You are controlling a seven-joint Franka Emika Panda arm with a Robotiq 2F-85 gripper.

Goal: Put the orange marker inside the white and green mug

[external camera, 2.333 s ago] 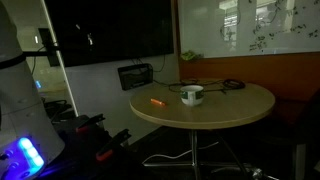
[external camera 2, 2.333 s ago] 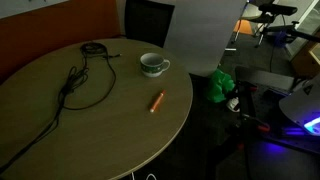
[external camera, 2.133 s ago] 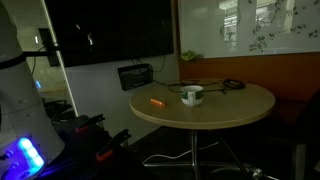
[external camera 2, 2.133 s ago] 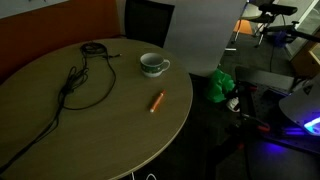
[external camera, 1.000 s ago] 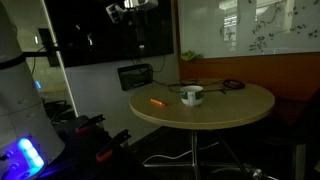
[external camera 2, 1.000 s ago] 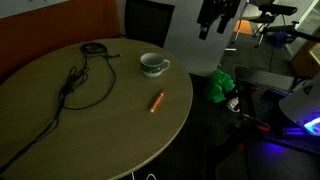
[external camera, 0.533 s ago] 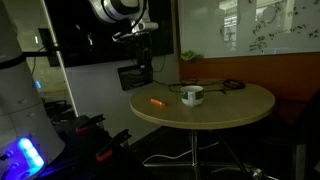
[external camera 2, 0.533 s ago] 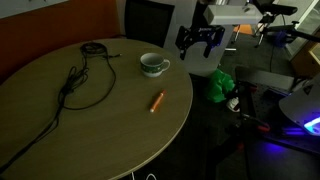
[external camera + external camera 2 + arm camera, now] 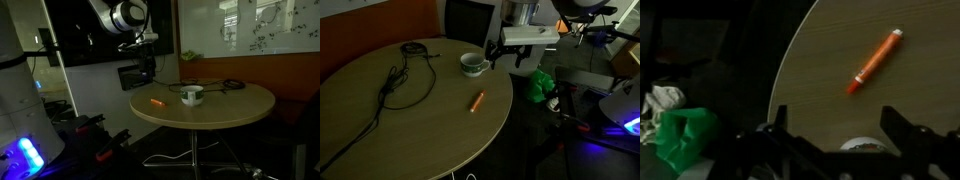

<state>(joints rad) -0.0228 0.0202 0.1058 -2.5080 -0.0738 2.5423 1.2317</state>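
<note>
One orange marker (image 9: 476,101) lies flat on the bare wood of the round bench (image 9: 365,140), near its right edge, with nothing touching it. Farther back stands the white and green mug (image 9: 473,65), apart from the marker, with a dark cable (image 9: 400,82) to its left. The gripper (image 9: 507,58) hangs just right of the mug, just inside the bench's rim, its jaws spread wide and holding nothing. A good reach would likely bring the jaws down across the marker's middle, square to its length. No writing or brand can be read.
</note>
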